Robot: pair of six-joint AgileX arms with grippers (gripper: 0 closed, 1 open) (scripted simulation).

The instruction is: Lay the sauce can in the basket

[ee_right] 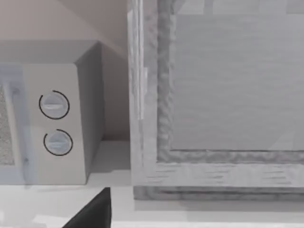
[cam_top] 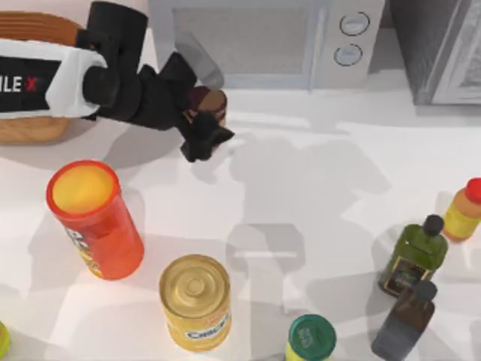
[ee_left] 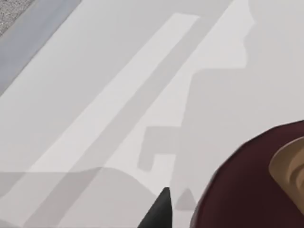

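Clearly, the sauce can is held by the left pincer above the tabletop, near the far edge and left of its middle, just in front of the microwave. The can is clamped between the dark fingers, so the pincer is closed narrowly on it. A small, short cylinder is seen, with a dark brown top, a maroon rim and a brown-orange label; it is tilted in the grip. In the left wrist view the can is seen as a maroon curve with a tan patch, beside a dark fingertip. The basket, tan and woven, lies at the far left corner, partly covered by the left arm, well apart from the can. Nearer the front edge stand a tall red-orange tube and a gold-lidded yellow can. Of the right pincer, whether it is wide or narrow cannot be told; one dark fingertip is seen facing the microwave dials.
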